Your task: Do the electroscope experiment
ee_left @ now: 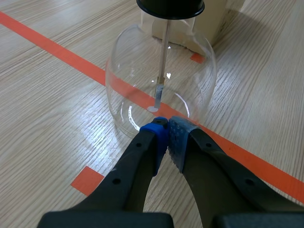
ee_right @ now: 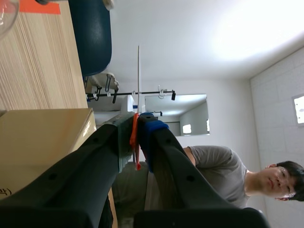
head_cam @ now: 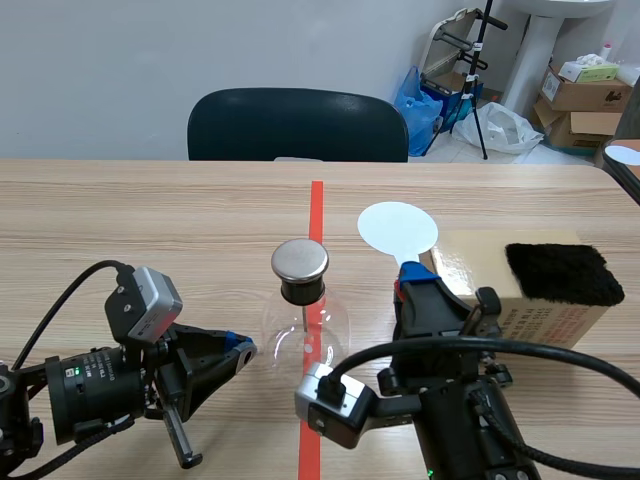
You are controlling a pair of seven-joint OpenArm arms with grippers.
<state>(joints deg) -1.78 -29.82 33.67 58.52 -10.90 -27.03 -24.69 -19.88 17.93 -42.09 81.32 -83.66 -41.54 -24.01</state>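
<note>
Right gripper [ee_right: 137, 126]: I keep the white paddle [head_cam: 397, 228] clamped, apparently just beside the electroscope cap [head_cam: 300, 260].
Left gripper [ee_left: 167, 124]: closed, empty.

My claw [ee_right: 137, 124] tight on a thin white paddle [ee_right: 138, 76], edge-on ahead, cardboard box [ee_right: 42, 137] just beside.

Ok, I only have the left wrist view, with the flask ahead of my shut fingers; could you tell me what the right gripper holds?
Observer: The right gripper is shut on the orange handle of a white disc paddle.
Operator: Is it above the metal cap of the flask?
Observer: No, it shows beside the cap, toward the cardboard box.
Operator: Anything on that box?
Observer: A black furry pad lies on top.
</note>
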